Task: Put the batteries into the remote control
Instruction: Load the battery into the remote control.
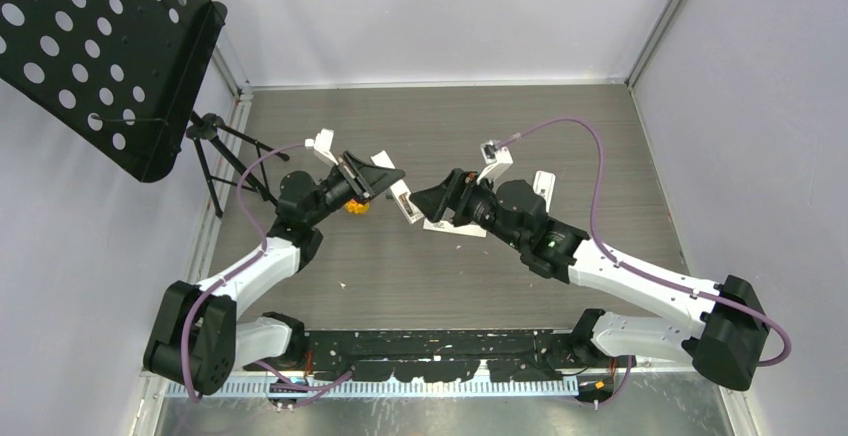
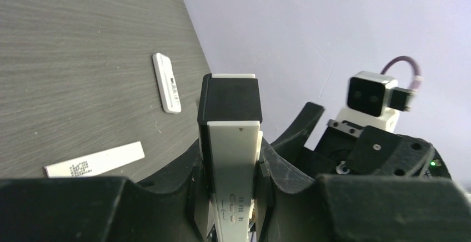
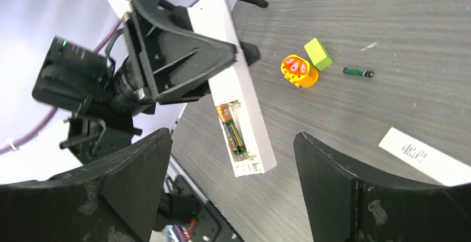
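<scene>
Left gripper [image 1: 375,178] clamped narrow on remote [image 3: 251,114], held clear of the table [image 3: 361,9], open back turned toward the right arm. Seated battery [image 3: 232,132] lies in that open back; the slot beside it looks empty. Right gripper [image 1: 425,201] is spread wide and holds nothing, close to the remote's end. Spare battery [image 3: 358,72] is on the table at 3 o'clock of the orange toy [image 3: 300,71].

Risks:
- The back is uncovered and the remote is tilted, so a jolt could shake the seated battery out.
- The spare battery is thin and round, and may roll away from closing fingers.
</scene>
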Tool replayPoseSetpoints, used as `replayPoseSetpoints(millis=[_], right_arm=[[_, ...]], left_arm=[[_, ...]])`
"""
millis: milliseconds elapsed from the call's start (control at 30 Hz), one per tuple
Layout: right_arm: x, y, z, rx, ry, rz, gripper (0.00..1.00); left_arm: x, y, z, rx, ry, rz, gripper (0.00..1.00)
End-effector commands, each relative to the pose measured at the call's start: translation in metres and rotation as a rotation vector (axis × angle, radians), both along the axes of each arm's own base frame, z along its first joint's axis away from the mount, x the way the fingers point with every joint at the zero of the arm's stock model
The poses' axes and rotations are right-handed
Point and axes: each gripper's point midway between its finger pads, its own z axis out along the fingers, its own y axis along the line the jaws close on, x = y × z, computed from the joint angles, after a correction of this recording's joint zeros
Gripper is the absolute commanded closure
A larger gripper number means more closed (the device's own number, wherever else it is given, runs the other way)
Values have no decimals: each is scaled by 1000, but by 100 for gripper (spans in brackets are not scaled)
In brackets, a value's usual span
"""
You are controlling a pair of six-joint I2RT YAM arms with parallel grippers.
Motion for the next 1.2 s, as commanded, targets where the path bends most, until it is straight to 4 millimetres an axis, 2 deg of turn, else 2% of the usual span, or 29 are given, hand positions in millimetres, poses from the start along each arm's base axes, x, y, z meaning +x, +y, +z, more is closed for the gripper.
replayPoseSetpoints(millis=[0,167,267,400,867,1167], right_arm=[[12,-4,30,170,154,-113,13],[14,12,43,365,215,-59,12],[20,24,45,440,256,-26,12],[25,39,37,474,312,8,12],[41,42,39,537,309,0,12],[34,50,39,513,300,67,19]], left_arm=[[7,7,62,-97,-190,56,100],[10,13,79,-154,-237,99,100],[10,14,93,-174,-274,104,100],[11,16,102,-181,-297,115,100],[12,12,94,-166,-282,93,100],[15,10,90,-160,-252,87,100]])
